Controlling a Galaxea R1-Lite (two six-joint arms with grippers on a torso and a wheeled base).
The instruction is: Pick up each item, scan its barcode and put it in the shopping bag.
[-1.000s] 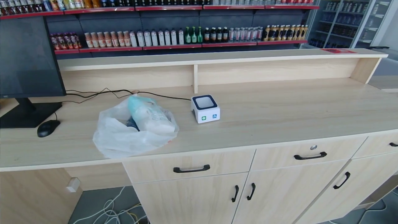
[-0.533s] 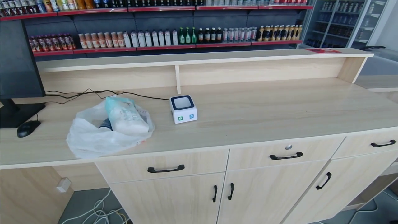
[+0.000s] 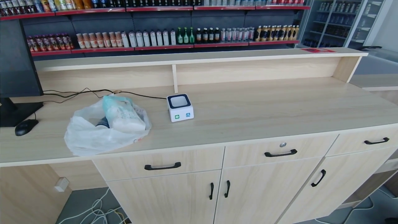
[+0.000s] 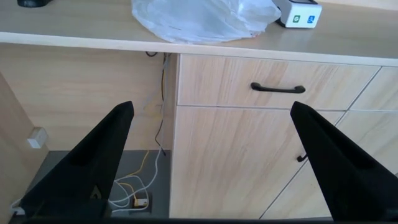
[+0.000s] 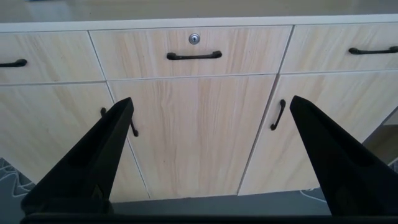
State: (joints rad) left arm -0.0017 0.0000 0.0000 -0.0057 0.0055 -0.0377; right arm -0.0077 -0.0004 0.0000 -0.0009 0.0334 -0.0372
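Note:
A translucent white shopping bag (image 3: 93,137) lies on the wooden counter (image 3: 248,115), with a pale green and white pack (image 3: 122,115) and a dark item (image 3: 102,124) inside it. The bag (image 4: 199,18) also appears in the left wrist view. To its right sits a small white barcode scanner (image 3: 179,107) with a dark-rimmed top window, also seen as the scanner (image 4: 298,11) from the left wrist. My left gripper (image 4: 208,155) hangs open below counter height, facing the drawers. My right gripper (image 5: 208,155) is open too, in front of the cabinet doors.
A monitor (image 3: 15,62) on a stand and a black mouse (image 3: 25,127) sit at the counter's left end. Black cables (image 3: 77,92) run along the back. A raised shelf (image 3: 199,57) borders the counter behind. Drawers and doors with black handles (image 3: 162,166) lie below. Loose cables (image 3: 93,211) are on the floor.
The whole head view has shifted: the bag, scanner and counter now sit further left in the picture, so the camera moved. The things on the counter have not moved.

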